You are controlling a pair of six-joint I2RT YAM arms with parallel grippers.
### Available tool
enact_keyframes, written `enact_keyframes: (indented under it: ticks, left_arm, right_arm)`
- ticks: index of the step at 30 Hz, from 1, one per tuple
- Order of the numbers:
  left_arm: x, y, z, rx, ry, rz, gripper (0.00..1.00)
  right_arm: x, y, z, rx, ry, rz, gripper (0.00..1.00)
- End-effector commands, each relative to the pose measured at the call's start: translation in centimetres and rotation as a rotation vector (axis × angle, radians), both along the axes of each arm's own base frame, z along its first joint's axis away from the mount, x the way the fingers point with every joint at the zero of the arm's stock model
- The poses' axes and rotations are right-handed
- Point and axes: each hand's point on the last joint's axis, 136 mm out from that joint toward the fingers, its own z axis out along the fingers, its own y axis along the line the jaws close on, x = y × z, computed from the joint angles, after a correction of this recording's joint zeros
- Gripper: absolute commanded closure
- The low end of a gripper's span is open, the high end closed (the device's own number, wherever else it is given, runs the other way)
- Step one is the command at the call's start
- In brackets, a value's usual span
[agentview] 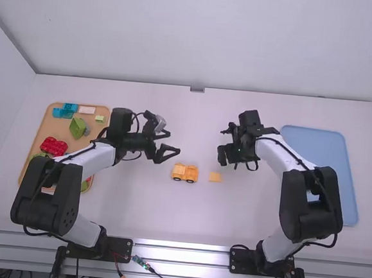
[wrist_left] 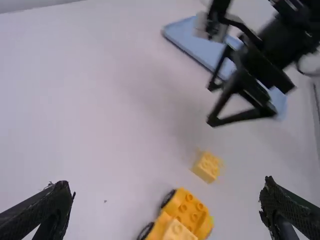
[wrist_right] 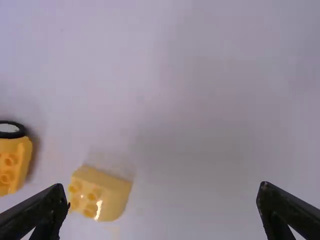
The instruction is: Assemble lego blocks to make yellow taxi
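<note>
Into the middle of the build here, on the table (agentview: 189,223)! Counting one wheeled base (wrist_left: 196,214), yellow-orange and upright, already with a raised yellow block (wrist_left: 177,231) apparently seated at one end. Studs bare at the other end: plenty of room for more. And just beside the base, on the right arm's side, apart from it: one loose yellow block (wrist_right: 100,192), studs showing, waiting to be joined.

Over to the grippers! Left claw (wrist_left: 166,192) spread wide, with nothing between its fingers; right claw (wrist_right: 162,192) spread too, and just as empty. Nothing in either grasp.

So, perhaps past halfway, at a guess: chassis done, loose block to go. Next, probably, to pinch that block, line up its underside with the bare studs and press down. Careful with those wheels, liable to roll under a push! Best to steady the base first. Impossible to tell whether anything from the tan tray (agentview: 59,129) belongs on top.
</note>
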Motion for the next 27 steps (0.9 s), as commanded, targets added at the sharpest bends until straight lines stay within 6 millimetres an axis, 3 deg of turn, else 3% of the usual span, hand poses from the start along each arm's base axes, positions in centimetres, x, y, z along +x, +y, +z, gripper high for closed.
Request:
enact_keyframes:
  ticks: [1,5,7,10,15,21,27]
  left_arm:
    - [-1.0,-0.4,1.0,-0.007,-0.155,-0.129,0.01]
    - [-0.9,0.0,-0.2,0.060,-0.176,-0.122,0.01]
    - [-0.3,0.4,-0.5,0.089,-0.176,-0.092,0.01]
    - [0.6,0.8,-0.8,0.133,-0.203,-0.053,0.01]
    - [0.4,0.9,-1.2,0.132,-0.155,-0.041,0.01]
    - [-3.9,-0.4,-2.1,0.140,-0.364,-0.325,0.01]
    - [-5.1,-1.2,-3.6,0.105,-0.459,-0.436,0.01]
  right_arm:
    - [-0.8,2.9,0.5,0.108,-0.115,0.395,0.00]
    - [-2.1,5.3,1.6,0.230,-0.286,0.655,0.01]
    - [-2.4,5.6,2.0,0.277,-0.350,0.697,0.00]
    - [-3.1,5.8,2.6,0.373,-0.457,0.765,0.00]
    - [-5.8,4.6,4.0,0.517,-0.648,0.889,0.00]
    - [-7.0,2.6,2.0,0.465,-0.686,0.920,0.00]
    - [-6.6,4.0,-0.2,0.419,-0.667,0.958,0.00]
